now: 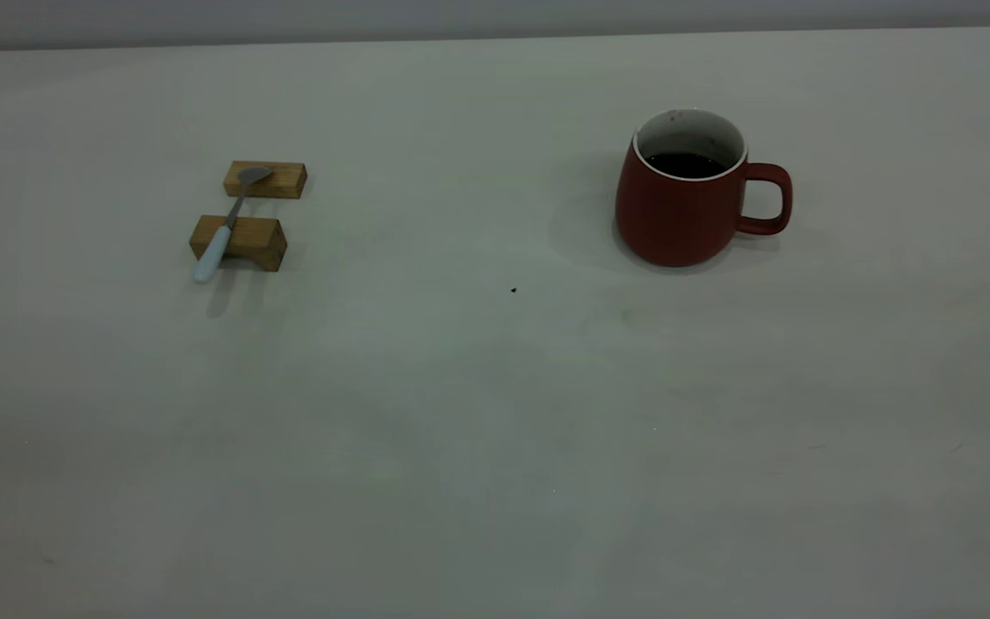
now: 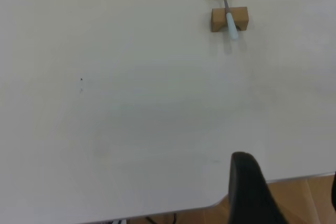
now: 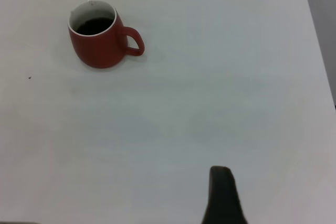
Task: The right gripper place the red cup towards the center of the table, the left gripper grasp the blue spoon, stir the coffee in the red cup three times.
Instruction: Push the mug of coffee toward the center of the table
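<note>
The red cup point(image 1: 684, 206) stands upright on the right half of the table point(image 1: 461, 430), its handle pointing right, with dark coffee point(image 1: 686, 164) inside. The right wrist view shows the cup point(image 3: 100, 40) far from my right gripper point(image 3: 223, 195), which hangs over bare table. On the left half, the blue spoon point(image 1: 229, 219) lies across two wooden blocks, bowl on the far one. In the left wrist view the spoon point(image 2: 227, 11) is far from my left gripper point(image 2: 289, 182), which is open and empty at the table's edge. Neither arm shows in the exterior view.
The far wooden block point(image 1: 284, 180) and the near one point(image 1: 254, 245) carry the spoon. A tiny dark speck point(image 1: 513, 291) lies mid-table. The table's rounded edge point(image 2: 220, 203) runs just past my left gripper, with wood floor beyond.
</note>
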